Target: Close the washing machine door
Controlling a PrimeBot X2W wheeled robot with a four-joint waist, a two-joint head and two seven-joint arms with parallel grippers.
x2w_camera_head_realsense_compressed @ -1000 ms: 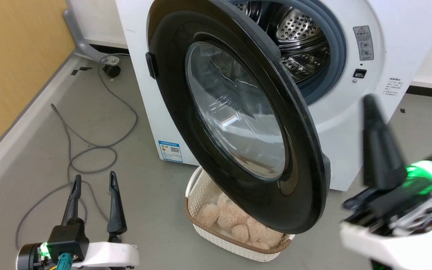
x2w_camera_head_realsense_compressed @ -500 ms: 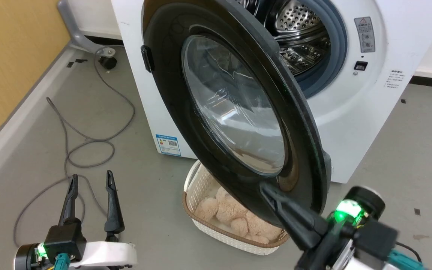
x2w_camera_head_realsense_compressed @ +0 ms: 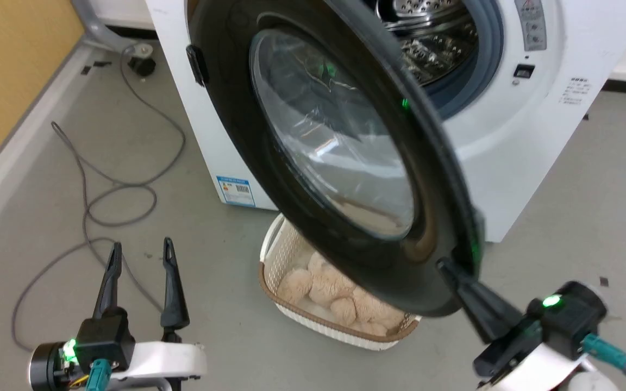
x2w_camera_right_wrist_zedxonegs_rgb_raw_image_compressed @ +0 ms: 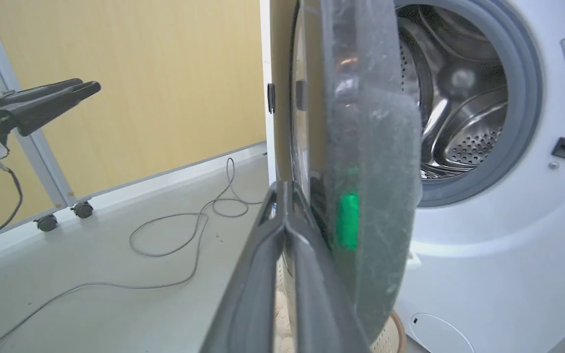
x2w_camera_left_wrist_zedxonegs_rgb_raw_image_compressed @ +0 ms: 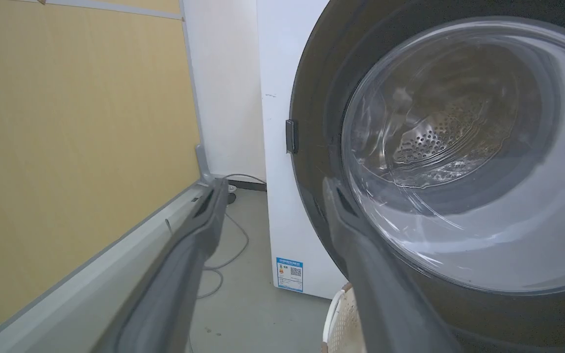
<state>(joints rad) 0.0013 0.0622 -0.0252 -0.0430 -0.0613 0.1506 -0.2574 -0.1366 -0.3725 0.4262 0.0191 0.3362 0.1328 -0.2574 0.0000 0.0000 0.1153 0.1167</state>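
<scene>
Far to the left, over grey floor beside a loose cable (x2w_camera_head_realsense_compressed: 155, 198), the left gripper (x2w_camera_head_realsense_compressed: 141, 244) hangs with its two fingers spread and nothing between them, well apart from the work. Right of it the washing machine door (x2w_camera_head_realsense_compressed: 237, 125) stands swung wide out from the washing machine (x2w_camera_head_realsense_compressed: 514, 163), hinged at the machine's left side, its disc running from the hinge out toward the robot, so the right wrist view meets it almost edge-on; the outer face with its glass window (x2w_camera_head_realsense_compressed: 335, 141) looks to the robot's left, the inner face toward the drum (x2w_camera_head_realsense_compressed: 432, 32). Under its low edge sits a cream basket (x2w_camera_head_realsense_compressed: 283, 255) holding a plush toy (x2w_camera_head_realsense_compressed: 318, 285). At the door's free edge the right gripper (x2w_camera_head_realsense_compressed: 446, 266) has its fingers pressed together on nothing, tips on the outer-face side of the rim, touching or just beside it. That arm is much the nearer, and the closing push would, I judge, go rightward and away, toward the opening.
</scene>
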